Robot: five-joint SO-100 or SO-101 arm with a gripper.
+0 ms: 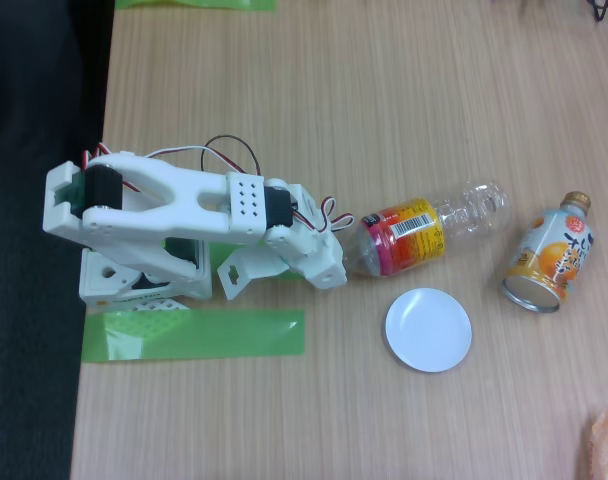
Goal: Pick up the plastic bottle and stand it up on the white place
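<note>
The plastic bottle (pixel 424 226) lies on its side on the wooden table, clear and ribbed, with a red, pink and yellow label. Its label end points left toward the arm and its clear end points up and right. My white gripper (pixel 336 262) sits right at the bottle's left end, touching or nearly touching it. From above, its fingers blend together, so I cannot tell how the jaws stand. The white place (pixel 428 329), a small round plate, lies just below the bottle with nothing on it.
An orange drink can-bottle with a gold cap (pixel 550 255) sits right of the plastic bottle. Green tape (pixel 194 335) marks the table by the arm's base. The table's left edge (pixel 96 200) drops to dark floor. An orange object (pixel 606 440) shows at the bottom right corner.
</note>
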